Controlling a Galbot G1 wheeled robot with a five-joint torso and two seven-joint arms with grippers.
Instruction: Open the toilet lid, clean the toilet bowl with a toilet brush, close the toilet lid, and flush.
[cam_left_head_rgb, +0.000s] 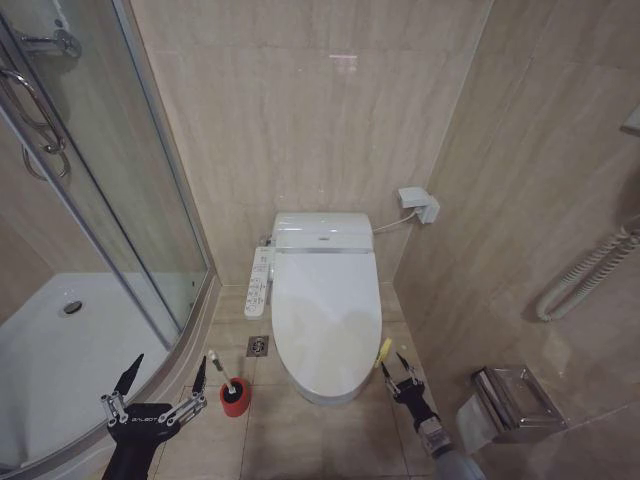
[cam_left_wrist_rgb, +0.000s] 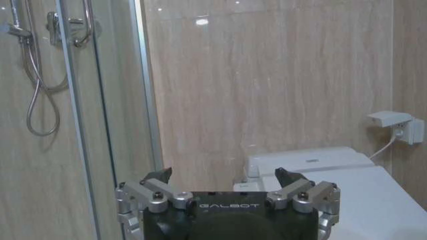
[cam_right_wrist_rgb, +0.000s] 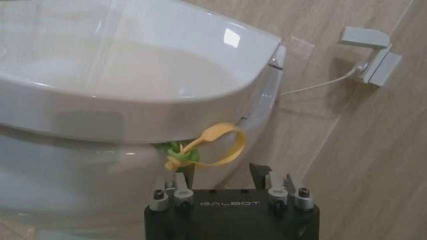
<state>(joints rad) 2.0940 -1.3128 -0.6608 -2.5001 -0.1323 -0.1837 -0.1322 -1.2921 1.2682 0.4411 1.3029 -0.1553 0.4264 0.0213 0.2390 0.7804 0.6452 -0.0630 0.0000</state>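
Head view shows the toilet lid (cam_left_head_rgb: 325, 300) lying shut over the toilet bowl (cam_left_head_rgb: 330, 392), whose rim peeks out at the front, against the back wall. My right end effector (cam_left_head_rgb: 398, 367) sits low at the lid's front right corner, its fingers partly open and empty, just beside the yellow strap loop (cam_left_head_rgb: 385, 350) that hangs from the lid's edge. In the right wrist view that strap loop (cam_right_wrist_rgb: 217, 145) hangs just beyond one fingertip, not yet between the two.

I judge the lid to be stiff, light plastic, glossy and slippery; pinching its smooth rim would likely slide off. The loop is the place to hold: soft and thin, so I should close on it or hook a finger through, then lift gently, since the hinge at the back will make the lid swing in an arc.

My left end effector (cam_left_head_rgb: 166, 378) hangs with fingers spread wide, holding nothing, near the shower tray (cam_left_head_rgb: 60, 360). Just beside it, the toilet brush (cam_left_head_rgb: 218, 366) stands in its red holder (cam_left_head_rgb: 235, 396) on the floor; its thin handle looks light and easy to tip.
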